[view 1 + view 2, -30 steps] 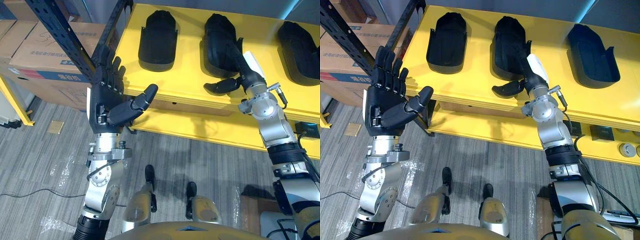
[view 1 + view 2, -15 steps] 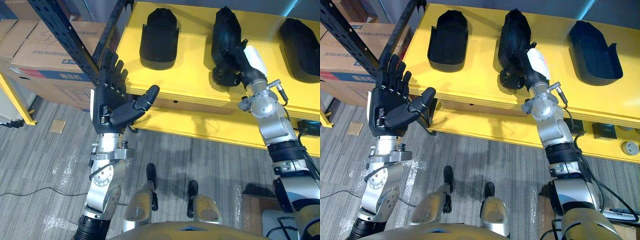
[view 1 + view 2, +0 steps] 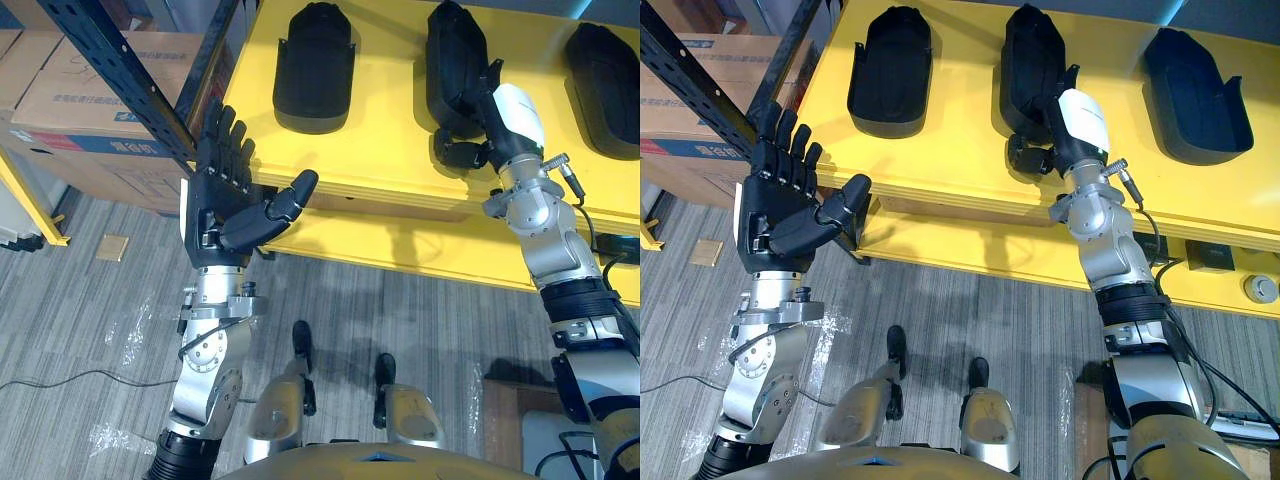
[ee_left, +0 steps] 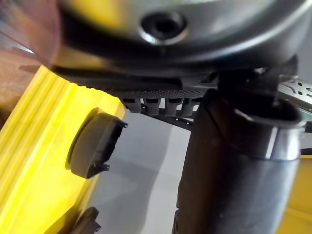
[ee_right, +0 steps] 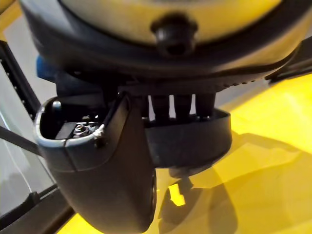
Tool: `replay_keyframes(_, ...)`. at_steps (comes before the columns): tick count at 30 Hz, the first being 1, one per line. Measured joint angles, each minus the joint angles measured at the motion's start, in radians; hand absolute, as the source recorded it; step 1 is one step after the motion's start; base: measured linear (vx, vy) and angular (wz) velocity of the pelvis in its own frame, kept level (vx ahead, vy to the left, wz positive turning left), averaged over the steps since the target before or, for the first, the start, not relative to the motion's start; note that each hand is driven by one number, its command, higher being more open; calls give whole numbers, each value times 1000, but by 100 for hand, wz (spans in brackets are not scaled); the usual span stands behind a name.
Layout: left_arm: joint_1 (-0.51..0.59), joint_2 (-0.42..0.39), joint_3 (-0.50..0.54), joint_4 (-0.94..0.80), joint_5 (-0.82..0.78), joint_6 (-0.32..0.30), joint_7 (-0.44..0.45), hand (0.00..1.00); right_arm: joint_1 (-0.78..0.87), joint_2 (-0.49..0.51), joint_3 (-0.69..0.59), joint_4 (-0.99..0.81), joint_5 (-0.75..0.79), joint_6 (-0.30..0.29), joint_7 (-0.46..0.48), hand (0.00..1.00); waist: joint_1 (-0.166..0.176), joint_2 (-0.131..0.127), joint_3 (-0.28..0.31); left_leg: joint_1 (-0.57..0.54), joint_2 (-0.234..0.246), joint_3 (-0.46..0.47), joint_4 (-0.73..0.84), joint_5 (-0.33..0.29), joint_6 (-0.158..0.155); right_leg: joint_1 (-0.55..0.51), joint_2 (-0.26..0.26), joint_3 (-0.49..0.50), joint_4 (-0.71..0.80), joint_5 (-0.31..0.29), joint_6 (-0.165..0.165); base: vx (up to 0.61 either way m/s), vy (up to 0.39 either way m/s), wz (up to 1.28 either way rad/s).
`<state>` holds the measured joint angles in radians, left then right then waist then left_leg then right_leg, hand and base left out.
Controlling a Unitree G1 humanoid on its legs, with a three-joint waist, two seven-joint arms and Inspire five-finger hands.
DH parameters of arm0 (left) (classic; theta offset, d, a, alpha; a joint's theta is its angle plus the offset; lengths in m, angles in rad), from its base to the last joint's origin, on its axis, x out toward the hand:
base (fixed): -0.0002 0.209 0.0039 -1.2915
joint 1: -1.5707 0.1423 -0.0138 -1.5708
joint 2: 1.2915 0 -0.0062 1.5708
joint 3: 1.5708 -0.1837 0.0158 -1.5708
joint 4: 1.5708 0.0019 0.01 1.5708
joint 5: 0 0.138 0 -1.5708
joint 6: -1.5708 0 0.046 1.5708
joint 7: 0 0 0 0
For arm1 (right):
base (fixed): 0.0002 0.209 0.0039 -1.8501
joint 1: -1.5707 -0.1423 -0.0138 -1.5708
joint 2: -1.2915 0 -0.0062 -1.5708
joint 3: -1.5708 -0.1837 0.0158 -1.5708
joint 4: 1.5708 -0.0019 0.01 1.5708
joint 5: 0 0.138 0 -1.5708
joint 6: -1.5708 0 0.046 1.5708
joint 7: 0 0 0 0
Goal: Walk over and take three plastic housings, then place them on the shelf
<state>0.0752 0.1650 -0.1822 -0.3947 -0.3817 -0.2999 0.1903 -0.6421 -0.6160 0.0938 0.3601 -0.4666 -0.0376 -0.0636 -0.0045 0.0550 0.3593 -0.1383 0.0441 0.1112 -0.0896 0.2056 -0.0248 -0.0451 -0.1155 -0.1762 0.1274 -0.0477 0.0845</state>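
A left housing (image 3: 315, 65) and a right housing (image 3: 605, 60), both black, shoe-shaped plastic shells, are laid flat with hollow sides up on a yellow shelf (image 3: 380, 150). Between them, a matching middle housing (image 3: 455, 55) is tipped onto its edge and gripped by the right hand (image 3: 490, 130).

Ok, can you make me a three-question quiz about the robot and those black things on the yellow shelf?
1. Which housing does the right hand grip?
A) the left one B) the middle one C) the right one
2. How many housings can you see?
A) three B) two C) five
3. How is the left hand?
A) shut on a box B) shut on a housing C) open, empty

1 B: its fingers and thumb curl round the middle housing.
2 A: the left housing, middle housing and right housing make a row.
3 C: its fingers are straight, raised by the edge of the shelf.
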Motion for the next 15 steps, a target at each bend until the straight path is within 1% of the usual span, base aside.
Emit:
replay_keyframes(5, 0, 2, 0, 1, 0, 0, 4, 100, 1, -26, 15, 0, -4, -3, 6, 0, 1, -3, 2, -2, -1, 0, 0, 0, 0, -2, -2, 0, 0, 0, 0, 0, 0, 0)
replay_keyframes(7, 0, 4, 0, 1, 0, 0, 5, 100, 5, -34, 16, 0, -39, -7, 7, 0, 1, -6, 4, -2, -1, 1, 0, 0, 0, -2, -3, 3, 0, 0, 0, 0, 0, 0)
replay_keyframes(9, 0, 8, 0, 1, 0, 0, 5, 100, 9, -42, 17, 0, -40, -6, 5, 0, 2, -7, 4, -2, -1, 2, 0, 0, 0, -3, -3, 4, 1, 0, 0, 0, 0, 0)
replay_keyframes(15, 0, 11, -7, 1, 0, 0, 8, 100, 9, -43, 17, 0, -70, 20, -6, 0, 2, -7, 4, -2, -1, 4, 0, 0, 0, -7, -3, 7, 9, -1, -1, 0, 0, 0)
